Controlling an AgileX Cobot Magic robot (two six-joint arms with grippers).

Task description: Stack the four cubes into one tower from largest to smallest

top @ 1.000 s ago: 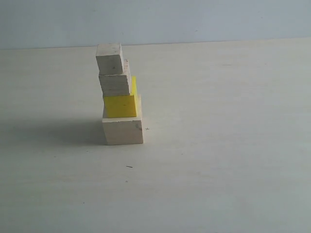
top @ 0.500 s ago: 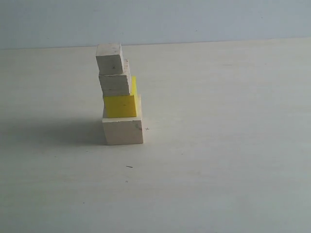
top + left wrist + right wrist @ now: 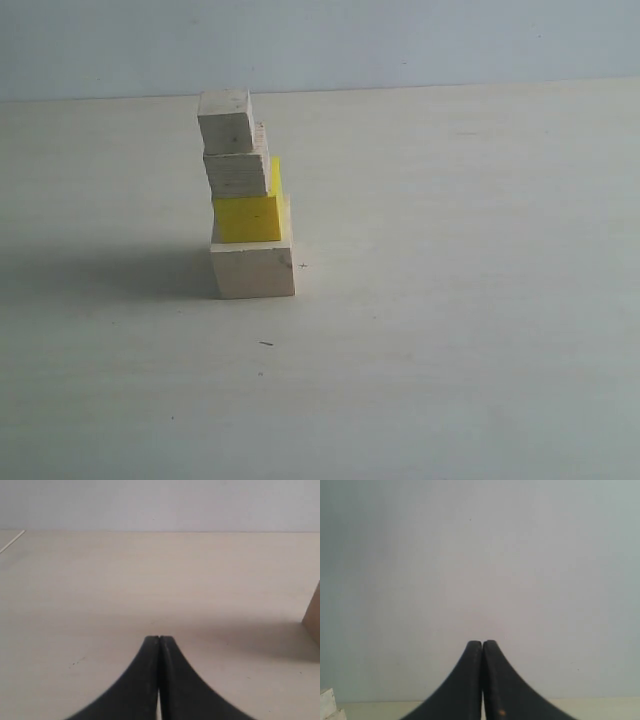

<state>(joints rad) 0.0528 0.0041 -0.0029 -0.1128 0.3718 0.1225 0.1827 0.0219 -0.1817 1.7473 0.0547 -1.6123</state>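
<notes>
The tower stands left of centre in the exterior view. A large pale wooden cube (image 3: 253, 269) is at the bottom, and a yellow cube (image 3: 248, 217) rests on it. Above that sits a medium pale cube with grain lines (image 3: 237, 172), topped by a small pale cube (image 3: 225, 120). The upper cubes sit offset toward the left. Neither arm shows in the exterior view. My left gripper (image 3: 159, 638) is shut and empty, low over the table. A cube's edge (image 3: 313, 619) shows at that view's border. My right gripper (image 3: 482, 642) is shut and empty, facing the wall, with a corner of the small pale cube (image 3: 327, 702) at the frame's edge.
The pale table (image 3: 450, 300) spreads around the tower, ending at a light blue-grey wall (image 3: 400, 40) behind. The tower casts a shadow (image 3: 110, 270) to its left.
</notes>
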